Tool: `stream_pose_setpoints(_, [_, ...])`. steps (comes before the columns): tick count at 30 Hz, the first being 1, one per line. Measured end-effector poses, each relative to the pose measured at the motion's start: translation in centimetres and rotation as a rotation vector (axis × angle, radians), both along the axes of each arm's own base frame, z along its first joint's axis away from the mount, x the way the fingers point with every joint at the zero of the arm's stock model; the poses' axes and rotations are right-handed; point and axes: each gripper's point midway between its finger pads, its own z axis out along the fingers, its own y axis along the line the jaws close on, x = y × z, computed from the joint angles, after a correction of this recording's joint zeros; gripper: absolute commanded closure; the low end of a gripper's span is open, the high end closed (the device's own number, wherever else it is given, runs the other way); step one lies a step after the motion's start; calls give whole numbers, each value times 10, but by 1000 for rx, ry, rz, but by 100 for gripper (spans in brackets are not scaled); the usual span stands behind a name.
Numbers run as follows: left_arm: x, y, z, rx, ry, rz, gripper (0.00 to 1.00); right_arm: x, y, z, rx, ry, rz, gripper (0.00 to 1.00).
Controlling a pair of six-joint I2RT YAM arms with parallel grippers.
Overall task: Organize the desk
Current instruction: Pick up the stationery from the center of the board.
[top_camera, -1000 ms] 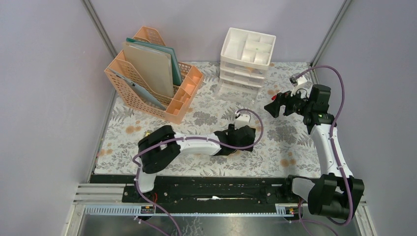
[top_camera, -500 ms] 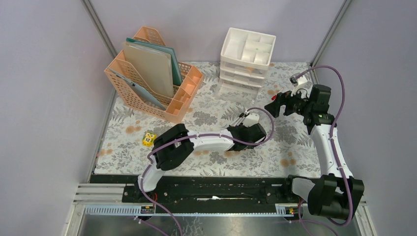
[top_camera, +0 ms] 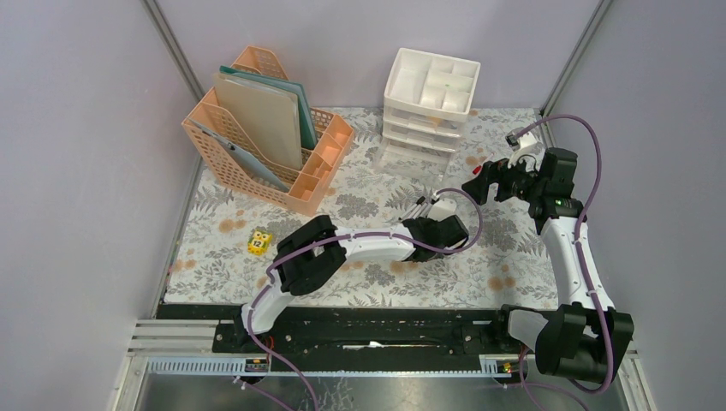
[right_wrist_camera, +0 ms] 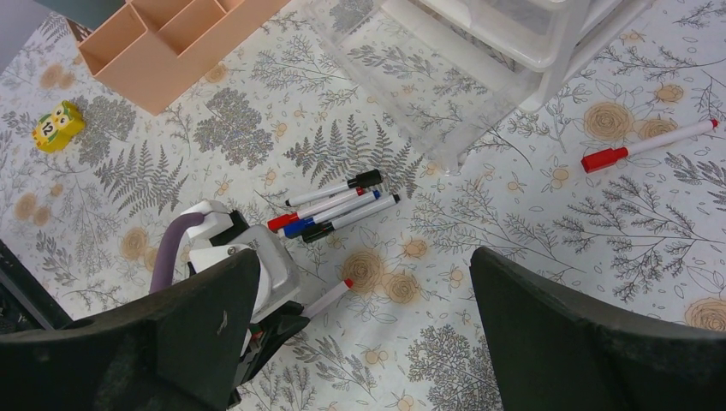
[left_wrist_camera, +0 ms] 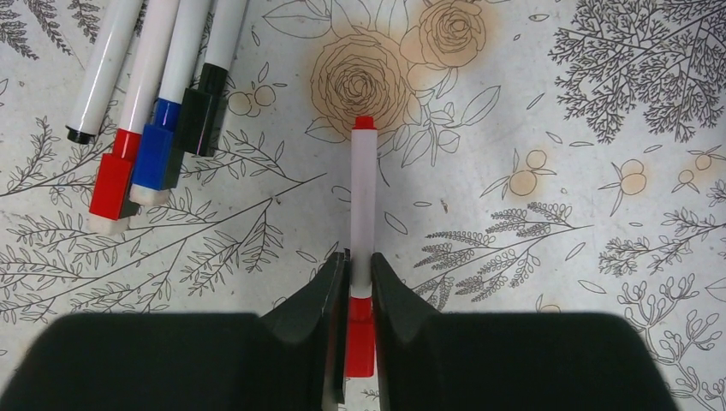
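Top view only: cube [top_camera: 259,242] at the left of the desk [top_camera: 214,257], rack [top_camera: 301,193] behind it, drawers [top_camera: 428,103] back centre. From up there the left wrist is just a black lump mid-desk and the fingers are unreadable.

Left wrist view settles it: left gripper [left_wrist_camera: 360,261] is clamped on a marker [left_wrist_camera: 363,197] lying flat, with a finger on each side right where the red cap meets the barrel. A bunch of four markers [left_wrist_camera: 158,154] lies apart, upper left.

Right wrist view: right gripper [right_wrist_camera: 364,265] is wide open and holds nothing, hovering over the desk's right side. A far marker [right_wrist_camera: 646,145], red cap, lies right of the drawers. I can just pick it out from the top.

Desk: pale cloth, grey ferns, tan flowers, black rail on the near edge. It spans wall to wall under the arm bases.

The bunch's barrels are cut off by the frame edge. The held marker's cap sits half hidden between the fingers.
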Motion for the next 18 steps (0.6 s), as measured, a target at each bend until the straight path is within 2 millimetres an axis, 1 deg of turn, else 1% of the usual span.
stream_pose_setpoints(8, [-2,5,-2,33,3,-17,72,0,0,0,2,0,-1,0])
stream_pose_setpoints(10, [-2,6,-3,38,3,-20,72,-1,0,1,3,-2,1,0])
stream_pose_setpoints(12, [-2,6,-3,39,3,-20,76,-1,1,2,6,-4,5,0])
stream_pose_setpoints(14, [-2,6,-3,38,3,-20,85,-2,1,2,8,-4,7,0])
stream_pose_setpoints(18, [-2,7,-3,40,1,-20,99,-2,1,2,10,-4,5,0])
